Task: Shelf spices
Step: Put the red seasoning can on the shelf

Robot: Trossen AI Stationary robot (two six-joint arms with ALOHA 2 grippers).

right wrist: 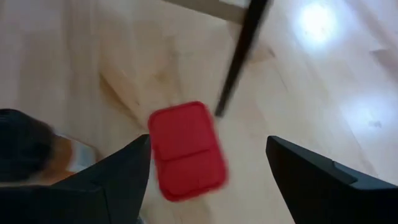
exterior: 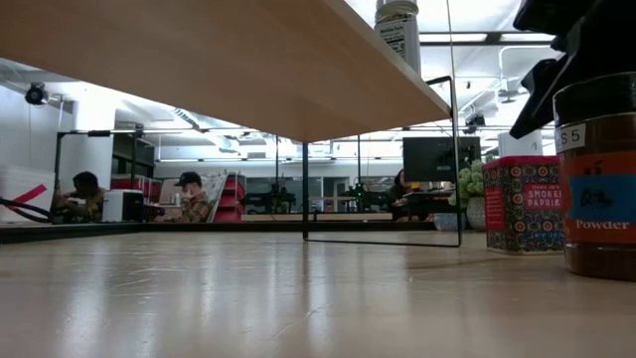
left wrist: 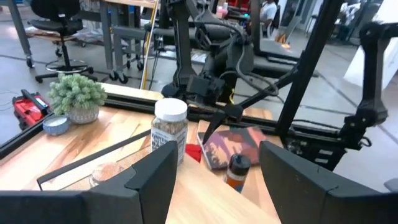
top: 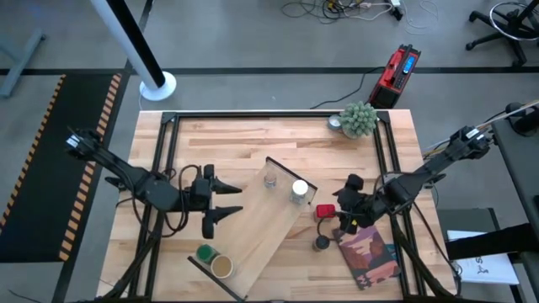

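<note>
The shelf (top: 257, 223), a pale plywood board on thin black rails, stands slantwise on the table. On it are a clear glass jar (top: 270, 178), a white-topped jar (top: 299, 192), a green-topped jar (top: 205, 252) and a tan-topped jar (top: 221, 267). A red squarish jar (top: 325, 211) and a black-topped jar (top: 322, 243) stand on the tabletop to the shelf's right. My right gripper (right wrist: 208, 149) hangs open just above the red jar (right wrist: 186, 149), its fingers slanting down on either side without touching. My left gripper (top: 233, 200) is open at the shelf's left edge, with nothing between its fingers.
A reddish-brown book (top: 368, 252) lies flat near the table's right front corner, next to the black-topped jar. A fuzzy green potted plant (top: 358, 119) stands at the far right. Black frame rails (top: 253, 116) run along the table's edges.
</note>
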